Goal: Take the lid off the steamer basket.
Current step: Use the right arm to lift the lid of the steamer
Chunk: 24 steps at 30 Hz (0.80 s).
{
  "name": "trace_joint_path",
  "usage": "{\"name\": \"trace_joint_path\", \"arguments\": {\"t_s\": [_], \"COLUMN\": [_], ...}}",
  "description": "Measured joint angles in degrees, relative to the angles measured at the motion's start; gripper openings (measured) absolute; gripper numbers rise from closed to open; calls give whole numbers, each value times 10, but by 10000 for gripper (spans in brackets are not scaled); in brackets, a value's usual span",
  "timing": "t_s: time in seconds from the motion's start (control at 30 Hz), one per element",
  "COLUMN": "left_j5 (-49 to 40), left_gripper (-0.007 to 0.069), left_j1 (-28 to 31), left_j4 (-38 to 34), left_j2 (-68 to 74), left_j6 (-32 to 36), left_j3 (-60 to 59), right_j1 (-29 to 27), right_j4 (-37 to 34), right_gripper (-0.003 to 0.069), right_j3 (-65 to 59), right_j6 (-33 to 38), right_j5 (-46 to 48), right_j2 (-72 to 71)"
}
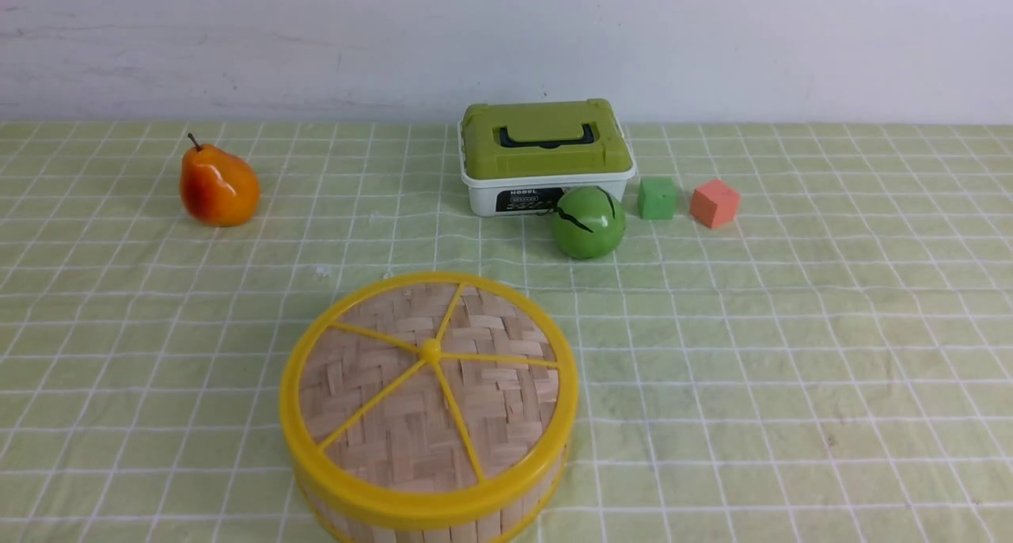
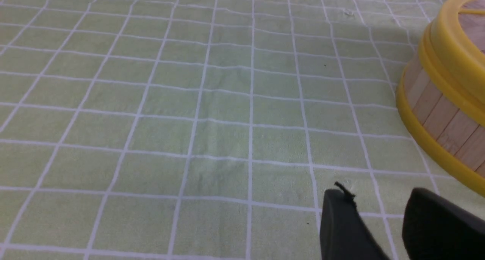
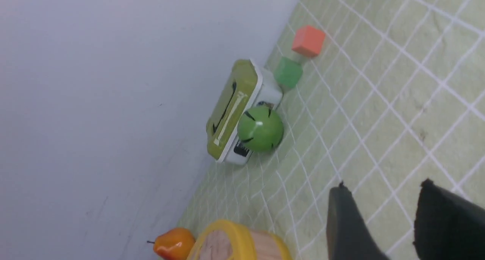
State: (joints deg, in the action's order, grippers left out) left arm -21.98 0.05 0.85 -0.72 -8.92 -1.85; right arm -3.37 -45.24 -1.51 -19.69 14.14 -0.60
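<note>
Lid (image 1: pixel 431 385) sits flat on the steamer basket (image 1: pixel 475 527) near the front edge of the table (image 1: pixel 791 369), slightly left of centre in our front view. We see our left claw (image 2: pixel 379 193) with fingers apart, gripping nothing, low beside the basket's wall. Our right claw (image 3: pixel 384 188) likewise stands apart and unladen.

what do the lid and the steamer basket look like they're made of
The lid: matte woven strips, apparently pale bamboo, in a smooth yellow rim and spokes, likely plastic. The steamer basket: upright pale wood or bamboo slats with visible seams, between yellow bands, probably plastic.
</note>
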Motion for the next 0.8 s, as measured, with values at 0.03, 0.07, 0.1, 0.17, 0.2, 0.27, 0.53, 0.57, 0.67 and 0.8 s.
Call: {"name": "trace_joint_path", "arguments": {"t_s": [0.03, 0.07, 0.1, 0.17, 0.2, 0.27, 0.53, 0.57, 0.67, 0.8], "left_j5": [0, 0, 0, 0, 0, 0, 0, 0, 0, 0], "left_gripper": [239, 239, 239, 239, 239, 239, 239, 239, 239, 239], "left_j1": [0, 0, 0, 0, 0, 0, 0, 0, 0, 0], "left_j4": [0, 0, 0, 0, 0, 0, 0, 0, 0, 0], "left_j2": [0, 0, 0, 0, 0, 0, 0, 0, 0, 0], "left_j6": [0, 0, 0, 0, 0, 0, 0, 0, 0, 0], "left_j3": [0, 0, 0, 0, 0, 0, 0, 0, 0, 0], "right_j1": [0, 0, 0, 0, 0, 0, 13, 26, 88, 214], "right_j4": [1, 6, 17, 36, 51, 79, 152, 156, 177, 264], "right_gripper": [241, 241, 234, 204, 170, 99, -17, -13, -3, 1], "right_j3": [0, 3, 15, 61, 102, 176, 506, 545, 654, 771], "right_j6": [5, 35, 83, 155, 188, 247, 392, 401, 413, 395], "right_j5": [0, 3, 15, 41, 59, 98, 360, 388, 456, 532], "right_j2": [0, 0, 0, 14, 39, 96, 411, 448, 550, 675]}}
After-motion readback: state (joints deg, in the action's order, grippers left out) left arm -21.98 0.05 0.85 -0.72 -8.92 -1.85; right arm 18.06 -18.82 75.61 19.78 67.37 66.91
